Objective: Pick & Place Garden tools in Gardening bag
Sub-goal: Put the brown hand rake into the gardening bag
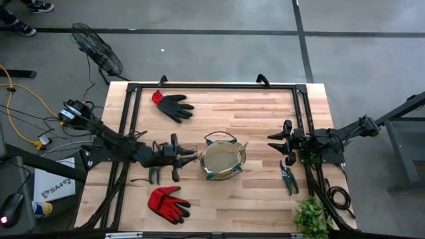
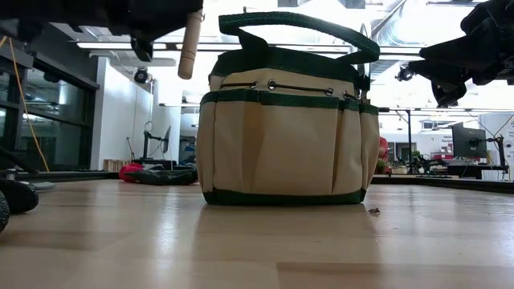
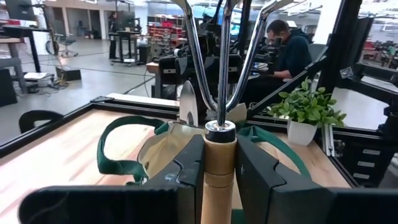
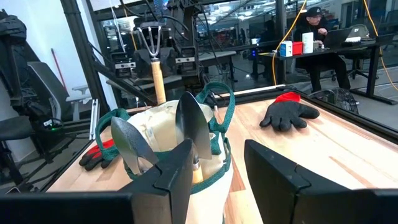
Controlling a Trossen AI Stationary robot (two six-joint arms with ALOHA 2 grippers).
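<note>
Gardening bag (image 4: 186, 155) holds two trowels (image 4: 193, 130) (blades up).

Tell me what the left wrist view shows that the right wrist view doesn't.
Only the left wrist view shows a leafy green plant in a white pot.

Only the right wrist view shows a black-and-red glove, and the empty right gripper, open.

Both show the tan fabric bag with green trim.
</note>
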